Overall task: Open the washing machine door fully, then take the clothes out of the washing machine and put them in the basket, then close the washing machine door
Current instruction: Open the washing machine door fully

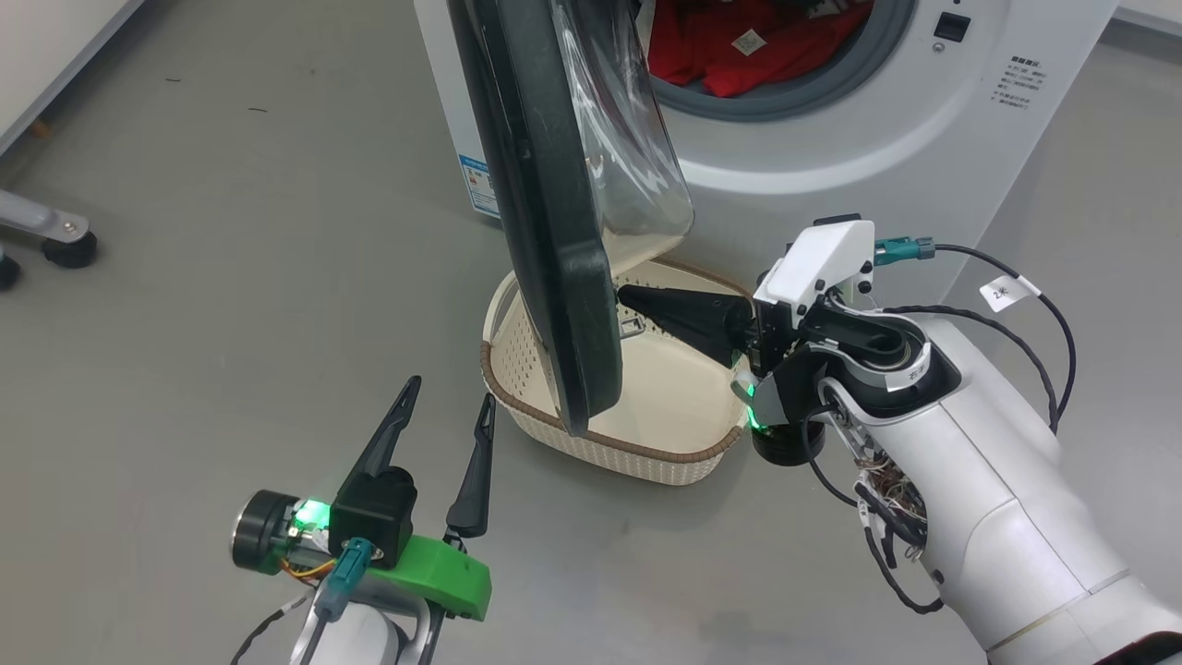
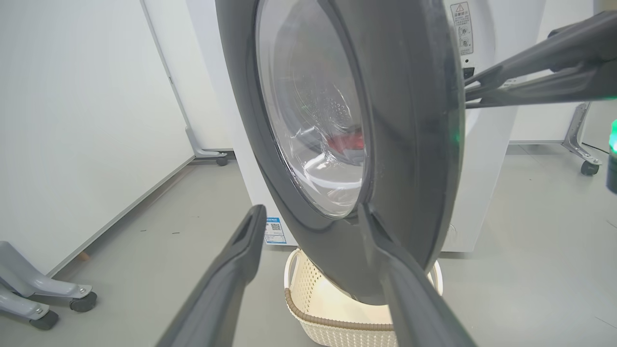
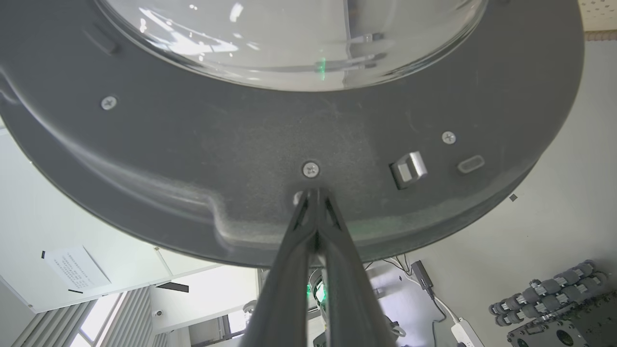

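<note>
Up front, head view: right gripper (image 1: 623, 297), fingers pressed together, empty, tips against inner side of big round black-rimmed glass door (image 1: 554, 231). Small cream plastic basket (image 1: 646, 453) below. Bright red fabric clothes (image 1: 739, 46) beyond, inside big white washing machine (image 1: 877, 157). Lower, left gripper (image 1: 451, 390) spread wide, empty, near door's outer side.
Left wrist view: door just ahead.
Right wrist view: tips beside silver screw (image 3: 311, 169).

Grey floor (image 1: 231, 277); castored stand leg (image 1: 39, 220); white wall (image 2: 72, 120).
</note>
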Robot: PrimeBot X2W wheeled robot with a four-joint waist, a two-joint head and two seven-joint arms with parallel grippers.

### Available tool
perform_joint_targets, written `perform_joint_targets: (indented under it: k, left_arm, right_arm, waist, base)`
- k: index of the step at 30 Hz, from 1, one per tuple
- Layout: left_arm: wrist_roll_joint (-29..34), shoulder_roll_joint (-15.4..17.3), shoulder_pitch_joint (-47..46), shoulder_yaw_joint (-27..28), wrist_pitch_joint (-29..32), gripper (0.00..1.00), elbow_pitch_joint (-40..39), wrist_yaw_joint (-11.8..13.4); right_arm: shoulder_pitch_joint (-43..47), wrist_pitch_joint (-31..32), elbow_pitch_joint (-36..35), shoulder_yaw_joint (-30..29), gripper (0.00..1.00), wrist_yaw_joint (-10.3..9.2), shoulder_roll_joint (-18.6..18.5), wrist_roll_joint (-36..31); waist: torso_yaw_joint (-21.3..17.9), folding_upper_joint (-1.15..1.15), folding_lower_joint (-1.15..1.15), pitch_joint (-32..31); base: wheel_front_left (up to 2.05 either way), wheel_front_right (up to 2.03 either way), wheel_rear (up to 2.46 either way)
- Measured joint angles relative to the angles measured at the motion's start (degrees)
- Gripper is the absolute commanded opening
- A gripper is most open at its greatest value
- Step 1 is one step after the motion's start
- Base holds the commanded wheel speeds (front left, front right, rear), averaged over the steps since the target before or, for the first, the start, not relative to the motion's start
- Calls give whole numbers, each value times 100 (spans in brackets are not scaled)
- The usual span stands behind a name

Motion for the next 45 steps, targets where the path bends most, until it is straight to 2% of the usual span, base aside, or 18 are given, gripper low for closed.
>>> perform_joint_targets:
  k: [8, 11, 13, 16, 22, 26, 30, 32, 35, 38, 45]
  left_arm:
    - [80, 7, 35, 185, 0, 100, -26, 2]
    - [96, 7, 72, 230, 0, 100, -44, 2]
    - [126, 4, 72, 265, 0, 100, -69, 2]
    - [126, 11, 74, 352, 0, 100, -81, 2]
    - [246, 144, 79, 382, 0, 100, -66, 2]
    - [246, 231, 104, 502, 0, 100, -64, 2]
    - [245, 277, 182, 588, 0, 100, -62, 2]
    - [245, 291, 231, 636, 0, 100, -63, 2]
    - [242, 336, 291, 733, 0, 100, -77, 2]
    - [243, 426, 316, 780, 0, 100, -84, 2]
    - [230, 463, 550, 892, 0, 100, -87, 2]
  right_arm:
    - [100, -385, -26, 147, 0, -5, 22, -11]
    - [100, -598, -11, 149, 0, 2, 26, -232]
    - [101, -739, 2, 208, 0, 52, 9, -586]
    - [103, -964, -32, 387, 0, 249, -172, -1063]
    - [104, -1734, -163, 778, 0, 625, -861, -2353]
    - [108, -2256, -348, 1166, 0, 821, -1150, -3266]
    - [202, -2887, -464, 1413, 0, 862, -1479, -4103]
    - [352, -3198, -495, 1494, 0, 848, -1593, -4444]
    - [701, -3638, -617, 1413, 0, 704, -1581, -4484]
    - [914, -4136, -706, 1399, 0, 587, -1635, -4801]
    - [1452, -5032, -877, 1290, 0, 183, -1886, -5253]
  waist:
    - [-75, 0, 0, -53]
    - [-153, 0, 0, -95]
    - [-207, 0, 0, -134]
    - [-299, 0, 0, -205]
    - [-528, 0, 0, -356]
    - [-698, 0, 0, -460]
    - [-872, 0, 0, -560]
    - [-955, 0, 0, -611]
    - [-1073, 0, 0, -684]
    - [-1177, 0, 0, -750]
    - [-1386, 0, 0, -902]
  base:
    - [0, 0, 0]
    - [0, 0, 0]
    - [0, 0, 0]
    - [0, 0, 0]
    - [0, 0, 0]
    - [0, 0, 0]
    - [0, 0, 0]
    - [0, 0, 0]
    - [0, 0, 0]
    - [0, 0, 0]
    - [0, 0, 0]
